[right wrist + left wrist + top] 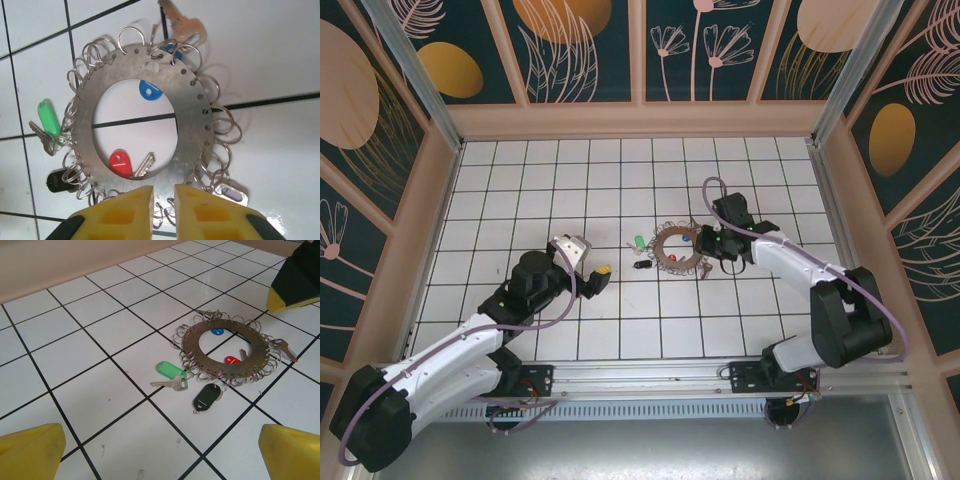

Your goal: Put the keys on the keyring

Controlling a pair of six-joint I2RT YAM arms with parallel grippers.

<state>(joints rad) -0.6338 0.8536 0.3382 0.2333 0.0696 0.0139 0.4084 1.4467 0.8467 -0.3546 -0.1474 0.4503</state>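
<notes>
Keyring [197,125] rim just before narrow-gapped right end effector [163,192]; grip unclear.

Bright, even light from overhead floods the white tiled surface [620,310], so shadows stay short and soft, like the faint grey fringe under the keyring [192,115]. A glossy glare patch whitens the tiles at the lower right of the right wrist view. The left wrist view is sharp mid-frame, but the yellow fingertips [30,452] of the left hand [160,455] blur in the bottom corners.
</notes>
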